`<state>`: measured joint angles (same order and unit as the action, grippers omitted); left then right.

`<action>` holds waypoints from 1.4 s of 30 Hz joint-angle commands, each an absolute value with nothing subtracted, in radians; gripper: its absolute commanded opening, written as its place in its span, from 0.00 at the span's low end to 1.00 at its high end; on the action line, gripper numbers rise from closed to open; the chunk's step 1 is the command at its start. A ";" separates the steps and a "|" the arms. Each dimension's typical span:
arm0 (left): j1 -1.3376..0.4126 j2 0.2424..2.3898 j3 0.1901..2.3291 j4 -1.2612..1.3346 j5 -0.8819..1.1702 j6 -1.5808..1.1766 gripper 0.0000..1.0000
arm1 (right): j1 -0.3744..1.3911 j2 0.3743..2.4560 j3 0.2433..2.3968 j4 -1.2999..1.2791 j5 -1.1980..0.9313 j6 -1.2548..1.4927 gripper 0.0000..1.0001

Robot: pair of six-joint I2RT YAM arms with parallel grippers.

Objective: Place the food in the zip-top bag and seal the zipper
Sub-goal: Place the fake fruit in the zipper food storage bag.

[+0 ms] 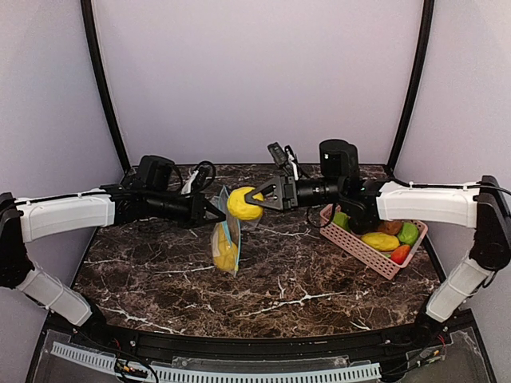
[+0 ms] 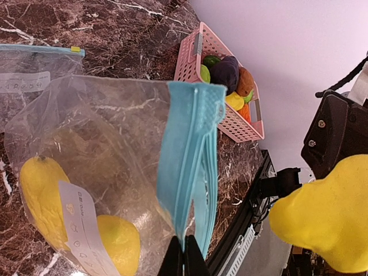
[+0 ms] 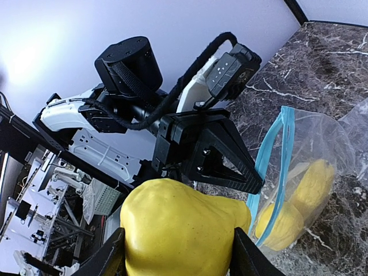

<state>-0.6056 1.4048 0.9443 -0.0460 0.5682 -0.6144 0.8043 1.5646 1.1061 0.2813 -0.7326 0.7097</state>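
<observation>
dark marble table [image 1: 303, 295], left hand [image 1: 218, 211] pinched shut on zip-top bag [image 2: 86, 126] rim, right hand [image 1: 257, 198] gripping yellow fruit [image 1: 242, 205] just beside

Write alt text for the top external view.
The right gripper holds a yellow toy fruit beside a clear zip-top bag that the left gripper pinches by its blue zipper. A pink basket holds more food.

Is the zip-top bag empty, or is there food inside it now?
Not empty. Two yellow toy fruits lie in the lower part of the zip-top bag, visible through its clear plastic.
</observation>
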 commanded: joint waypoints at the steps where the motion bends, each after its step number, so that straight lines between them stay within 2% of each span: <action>1: -0.601 1.384 0.917 -0.060 0.568 -0.595 0.01 | 0.830 1.628 1.167 0.426 -0.784 0.765 0.46; 12: -0.598 1.361 0.900 -0.057 0.565 -0.591 0.01 | 0.843 1.734 1.216 0.360 -0.709 0.743 0.46; 25: -0.597 1.358 0.901 -0.046 0.580 -0.586 0.01 | 0.864 1.810 1.300 0.090 -0.496 0.633 0.45; 42: -0.597 1.339 0.901 -0.007 0.622 -0.585 0.01 | 0.867 1.910 1.368 0.003 -0.380 0.667 0.45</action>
